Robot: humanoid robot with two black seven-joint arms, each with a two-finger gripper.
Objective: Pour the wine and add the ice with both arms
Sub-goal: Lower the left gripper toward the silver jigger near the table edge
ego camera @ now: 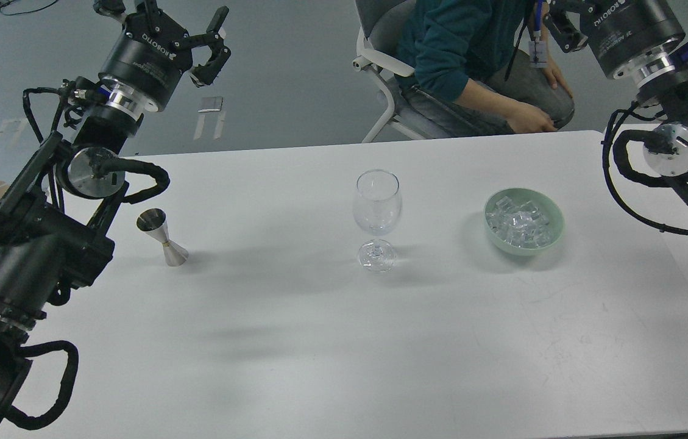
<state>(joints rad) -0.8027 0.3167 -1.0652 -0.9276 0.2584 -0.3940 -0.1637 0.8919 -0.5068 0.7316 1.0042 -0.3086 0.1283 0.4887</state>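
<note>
Ice (520, 221) is heaped in a green bowl (554, 228) right of the empty wine glass (376, 204) mid-desk (319, 341). Left gripper (182, 27) is raised, spread open, empty; right gripper (563, 24) is cropped, also raised and open. Tall glass could be tipped by a careless reach; slippery cubes may be dropped.

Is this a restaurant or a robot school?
More likely a robot lab or office: a plain white table, a bare grey floor, and a person on an office chair beyond the table's far edge.
</note>
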